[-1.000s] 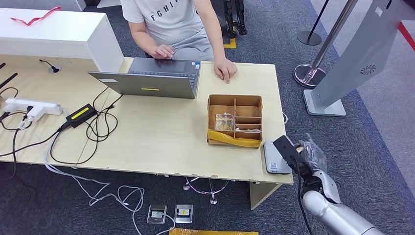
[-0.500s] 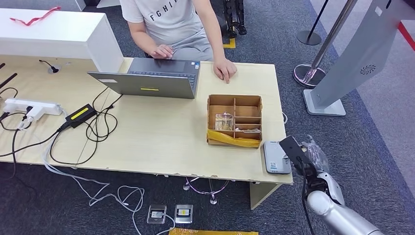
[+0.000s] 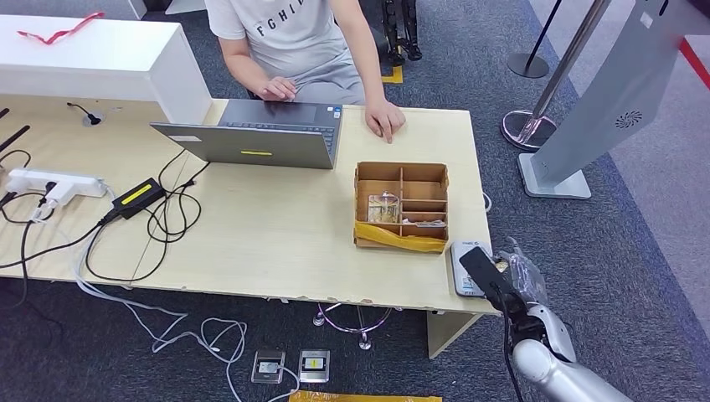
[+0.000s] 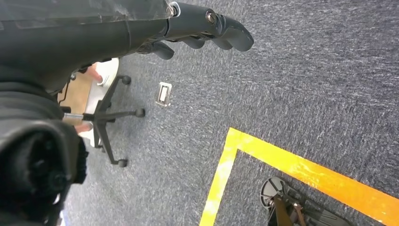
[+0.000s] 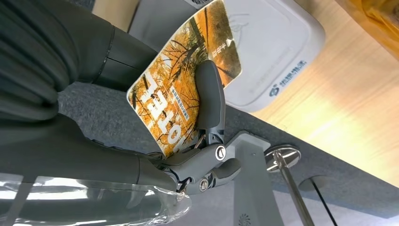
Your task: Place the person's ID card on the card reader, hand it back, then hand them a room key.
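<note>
More than one card [image 5: 181, 92], one card reader [image 5: 263, 52].
Right robot hand [image 3: 512, 280] pinches card over reader at desk's [image 3: 276, 234] 5 o'clock corner; left robot hand [image 4: 141, 26] curled, empty.

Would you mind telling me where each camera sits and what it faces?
Head view: high on the body, looking down at the table; right hand shows, holding a card by the reader.
Left wrist view: behind the left hand, facing carpet.
Right wrist view: behind the right hand, facing card and reader.
Head and right wrist share card and reader.
</note>
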Robot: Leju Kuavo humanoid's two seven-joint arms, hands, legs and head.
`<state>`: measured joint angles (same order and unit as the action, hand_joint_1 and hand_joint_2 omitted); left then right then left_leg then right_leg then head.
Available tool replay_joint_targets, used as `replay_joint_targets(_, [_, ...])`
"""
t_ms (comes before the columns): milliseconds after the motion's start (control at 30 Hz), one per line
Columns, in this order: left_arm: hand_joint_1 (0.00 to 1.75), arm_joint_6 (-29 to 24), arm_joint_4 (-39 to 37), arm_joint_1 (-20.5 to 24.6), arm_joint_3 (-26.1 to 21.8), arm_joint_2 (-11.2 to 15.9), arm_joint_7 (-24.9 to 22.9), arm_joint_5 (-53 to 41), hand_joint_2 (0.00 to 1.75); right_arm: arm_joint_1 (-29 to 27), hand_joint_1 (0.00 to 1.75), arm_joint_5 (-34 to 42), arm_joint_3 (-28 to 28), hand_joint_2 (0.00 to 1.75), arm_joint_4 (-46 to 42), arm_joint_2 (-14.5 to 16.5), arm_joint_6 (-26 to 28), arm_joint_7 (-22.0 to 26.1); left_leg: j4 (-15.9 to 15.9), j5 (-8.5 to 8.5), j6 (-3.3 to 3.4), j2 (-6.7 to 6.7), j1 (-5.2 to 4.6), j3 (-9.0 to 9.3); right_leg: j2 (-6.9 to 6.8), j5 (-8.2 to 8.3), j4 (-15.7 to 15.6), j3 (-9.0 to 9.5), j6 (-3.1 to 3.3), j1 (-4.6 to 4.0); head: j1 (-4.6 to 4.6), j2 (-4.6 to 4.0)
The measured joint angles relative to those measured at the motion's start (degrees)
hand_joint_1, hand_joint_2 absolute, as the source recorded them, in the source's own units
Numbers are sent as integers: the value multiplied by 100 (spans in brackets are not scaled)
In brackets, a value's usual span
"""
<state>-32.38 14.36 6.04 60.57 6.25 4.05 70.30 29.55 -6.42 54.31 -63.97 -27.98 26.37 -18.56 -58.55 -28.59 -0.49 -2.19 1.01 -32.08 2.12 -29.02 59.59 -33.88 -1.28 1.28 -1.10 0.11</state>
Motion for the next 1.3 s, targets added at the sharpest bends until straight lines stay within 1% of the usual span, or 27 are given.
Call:
replay_joint_targets(200, [0, 1, 0, 0, 64, 1, -31, -4, 0, -120, 175, 69, -4, 175, -89, -54, 70, -62, 0, 0, 0, 2, 0, 5, 1, 0, -1, 4, 0, 0, -1, 0])
replay_joint_targets(500, [0, 18, 0, 1, 185, 9, -33, -12, 0, -133, 175, 28, -94, 175, -404, -209, 128, -224, 0, 0, 0, 2, -1, 10, 1, 2, -1, 10, 1, 1, 0, -1])
replay_joint_targets(700, [0, 76, 0, 6, 244, 8, 21, -16, 0, -83, 175, -64, -170, 175, -637, -245, 187, -170, 0, 0, 0, 2, -1, 2, 1, 3, 0, 7, 2, 1, 1, 0])
replay_joint_targets(833, [0, 136, 0, 20, 328, 4, 85, -54, 0, 335, 175, -270, -269, 175, -1099, -279, 86, -437, 0, 2, 0, 5, -1, 1, 5, 5, 1, 3, 2, 1, 0, 0])
replay_joint_targets(1033, [0, 192, 0, 59, 407, -2, 91, -96, 0, 1146, 175, -754, -270, 175, -1591, -280, -343, -783, 0, 4, -1, 0, 0, 0, 3, 6, 1, 3, 2, 0, -1, -1])
replay_joint_targets(1200, [0, 216, 0, 75, 481, -3, 85, -118, 0, 1406, 175, -824, -238, 175, -1708, -244, -416, -751, 0, 4, -1, 0, 0, -8, 1, 6, 1, 0, 2, 1, -1, -1])
replay_joint_targets(1300, [0, 237, 0, 101, 498, -5, 79, -126, 0, 1655, 175, -734, -158, 175, -1659, -114, -501, -603, 0, 4, -1, 2, 0, -11, 2, 6, 2, -3, 2, 0, 0, 0])
